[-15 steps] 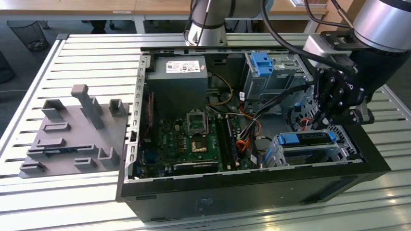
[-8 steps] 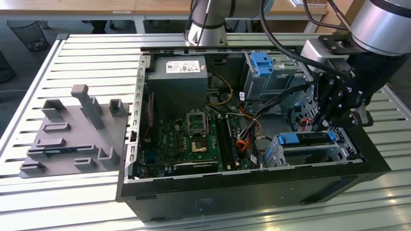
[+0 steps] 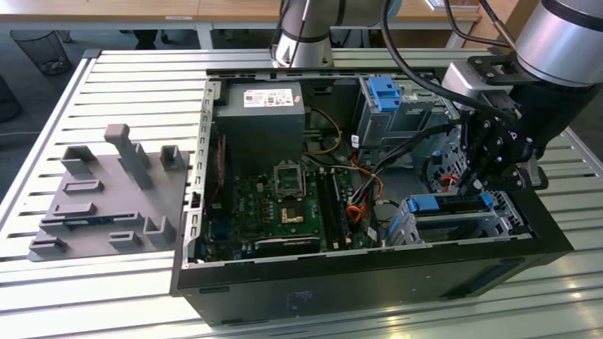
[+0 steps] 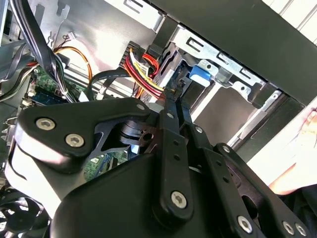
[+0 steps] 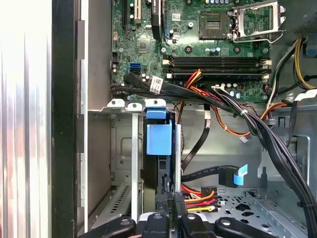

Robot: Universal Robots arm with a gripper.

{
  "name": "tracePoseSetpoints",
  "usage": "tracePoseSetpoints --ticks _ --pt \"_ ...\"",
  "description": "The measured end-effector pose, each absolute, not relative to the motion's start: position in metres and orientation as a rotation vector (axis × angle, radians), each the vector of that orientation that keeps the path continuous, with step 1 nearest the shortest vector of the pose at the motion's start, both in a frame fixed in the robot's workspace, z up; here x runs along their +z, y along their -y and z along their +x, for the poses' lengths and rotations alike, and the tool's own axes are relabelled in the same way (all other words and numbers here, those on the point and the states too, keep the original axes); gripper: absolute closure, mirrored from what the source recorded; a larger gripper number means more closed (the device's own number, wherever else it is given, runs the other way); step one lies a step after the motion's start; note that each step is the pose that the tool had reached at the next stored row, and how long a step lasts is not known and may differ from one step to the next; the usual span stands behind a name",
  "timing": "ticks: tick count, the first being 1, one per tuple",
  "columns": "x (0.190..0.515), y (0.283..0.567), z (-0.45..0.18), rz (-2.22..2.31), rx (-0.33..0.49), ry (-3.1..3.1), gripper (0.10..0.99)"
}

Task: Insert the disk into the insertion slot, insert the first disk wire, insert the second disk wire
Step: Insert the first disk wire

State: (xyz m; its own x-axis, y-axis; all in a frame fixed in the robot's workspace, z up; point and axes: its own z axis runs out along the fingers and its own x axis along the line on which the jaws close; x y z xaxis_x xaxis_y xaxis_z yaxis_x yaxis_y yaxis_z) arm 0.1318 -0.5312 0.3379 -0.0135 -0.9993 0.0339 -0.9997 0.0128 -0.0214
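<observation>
Gripper (image 5: 169, 203): low inside the open case (image 3: 377, 282), closed tight right at the edge of the disk (image 5: 158, 139); anything pinched was hidden.
Disk: seated in the insertion slot (image 5: 116, 104), blue carrier showing.
Red-and-yellow wires (image 5: 198, 196): crowded right beside the gripper.
Black cables (image 5: 267, 134): slung between slot and motherboard (image 5: 198, 49).
Tall grey cage (image 3: 383, 113): blue latch on top, well apart from the gripper.

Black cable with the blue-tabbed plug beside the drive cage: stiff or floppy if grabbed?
Probably semi-stiff: the black cable holds a smooth unsupported curve. Its plug looks rigid, likely the firmer hold. Seems light, so it may spring back.
</observation>
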Motion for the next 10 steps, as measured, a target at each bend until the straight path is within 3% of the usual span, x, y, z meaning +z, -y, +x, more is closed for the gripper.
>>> tracePoseSetpoints --ticks 10 --pt "0.3358 0.5320 0.1318 2.200 0.061 2.229 0.922"
